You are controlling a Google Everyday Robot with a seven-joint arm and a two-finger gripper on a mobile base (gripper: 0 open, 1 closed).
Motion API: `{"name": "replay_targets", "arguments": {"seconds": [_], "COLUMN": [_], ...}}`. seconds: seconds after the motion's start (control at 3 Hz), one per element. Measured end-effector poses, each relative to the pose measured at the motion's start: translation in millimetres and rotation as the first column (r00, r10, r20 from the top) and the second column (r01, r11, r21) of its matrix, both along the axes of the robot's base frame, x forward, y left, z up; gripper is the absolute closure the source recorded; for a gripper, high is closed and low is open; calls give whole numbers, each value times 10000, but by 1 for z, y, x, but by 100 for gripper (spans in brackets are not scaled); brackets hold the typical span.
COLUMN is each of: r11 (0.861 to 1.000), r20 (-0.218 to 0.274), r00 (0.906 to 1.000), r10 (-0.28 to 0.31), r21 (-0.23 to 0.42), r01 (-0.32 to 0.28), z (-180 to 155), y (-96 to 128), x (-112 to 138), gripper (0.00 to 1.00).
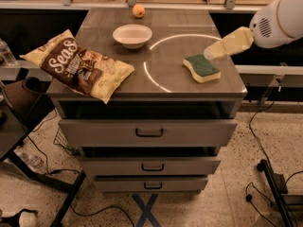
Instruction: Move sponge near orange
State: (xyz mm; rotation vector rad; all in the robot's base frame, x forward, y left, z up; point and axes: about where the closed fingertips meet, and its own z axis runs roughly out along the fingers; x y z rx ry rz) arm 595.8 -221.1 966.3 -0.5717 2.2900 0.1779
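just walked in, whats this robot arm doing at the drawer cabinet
A robot arm reaches in from the right, its pale yellow gripper poised by the far edge of the green-topped yellow foam sponge. The sponge lies flat on the grey cabinet top, not yet lifted. The small round orange sits at the far edge, beyond a shallow white bowl. A crinkled snack bag overhangs the left side.

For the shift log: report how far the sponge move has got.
Nothing done. The green-topped yellow foam sponge lies front right, ungrasped; the tool hovers by its far edge. Left: grasp it, carry it to the small round orange fruit at the back.
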Motion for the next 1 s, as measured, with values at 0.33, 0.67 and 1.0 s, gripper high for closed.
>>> {"name": "replay_targets", "arguments": {"seconds": [0.33, 0.67, 1.0], "r11": [9986, 9948, 9905], "r20": [438, 1352, 1967], "r00": [9984, 9881, 9752], "r10": [346, 729, 1020], "r21": [372, 609, 704], "r01": [-363, -817, -1178], "z": [-20, -33, -47], "y": [9, 16, 22], "x": [19, 43, 63], "gripper": [0, 0, 0]}}
